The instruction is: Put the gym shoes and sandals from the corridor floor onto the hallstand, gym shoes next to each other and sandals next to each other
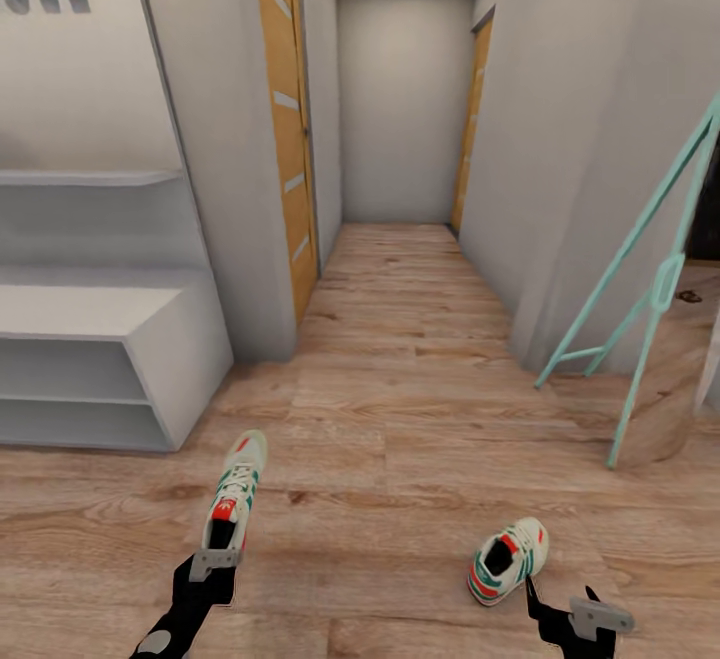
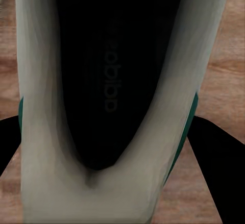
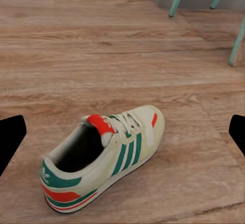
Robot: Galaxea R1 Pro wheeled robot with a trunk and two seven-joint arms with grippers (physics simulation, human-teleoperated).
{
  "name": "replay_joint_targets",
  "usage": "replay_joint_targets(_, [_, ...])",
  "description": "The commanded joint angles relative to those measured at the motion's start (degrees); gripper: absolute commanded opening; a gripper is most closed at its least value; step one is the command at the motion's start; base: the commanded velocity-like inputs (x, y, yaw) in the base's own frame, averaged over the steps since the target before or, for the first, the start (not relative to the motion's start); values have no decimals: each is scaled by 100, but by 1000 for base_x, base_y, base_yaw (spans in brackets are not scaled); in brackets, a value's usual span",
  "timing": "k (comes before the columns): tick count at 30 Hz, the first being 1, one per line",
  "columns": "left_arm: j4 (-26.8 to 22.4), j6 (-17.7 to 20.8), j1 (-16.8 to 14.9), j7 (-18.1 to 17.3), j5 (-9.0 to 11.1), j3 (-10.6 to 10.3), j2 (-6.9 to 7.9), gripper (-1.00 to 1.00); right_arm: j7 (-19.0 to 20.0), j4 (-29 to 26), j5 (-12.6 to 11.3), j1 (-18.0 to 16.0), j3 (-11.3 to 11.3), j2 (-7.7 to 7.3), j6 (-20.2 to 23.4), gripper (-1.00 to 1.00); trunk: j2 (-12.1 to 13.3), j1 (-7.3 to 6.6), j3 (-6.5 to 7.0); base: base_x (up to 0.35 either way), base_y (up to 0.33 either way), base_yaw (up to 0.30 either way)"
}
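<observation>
Two gym shoes (image 1: 234,494) (image 1: 508,560) well apart, left hand (image 1: 212,571) gripping one, open floor (image 1: 400,419) between.

The floor (image 1: 420,419) under me is wood-grain plank, light brown and matt with darker streaks. The shoe (image 1: 233,491) at my left gripper (image 1: 214,563) looks like smooth cream leather with a dark, dull lining inside. The other shoe (image 3: 102,155) has cream uppers, green stripes, a red-orange heel patch and woven laces. The rack (image 1: 95,359) is flat, pale grey-white board. My fingers (image 3: 10,140) are plain matt black.
</observation>
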Motion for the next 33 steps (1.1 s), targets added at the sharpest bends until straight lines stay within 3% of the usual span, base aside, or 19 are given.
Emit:
replay_joint_targets(1, [6,-18,-4,-37,-41,50,-4,-100,-3,5,46,-4,-35,0,-18,100,-2,1,-5,235,268,0])
replay_joint_targets(11, [12,-18,-4,-38,-49,49,-4,-100,-3,7,39,-4,-35,3,-16,100,-2,1,-5,253,155,-1])
replay_joint_targets(24, [12,-18,-4,-32,-50,49,-4,-100,11,10,50,-1,-35,-10,-16,100,-2,1,54,21,5,-160])
replay_joint_targets(33, [12,-18,-4,-31,-50,50,-4,-100,-3,6,30,-4,-35,21,-16,100,-2,1,56,0,0,-11])
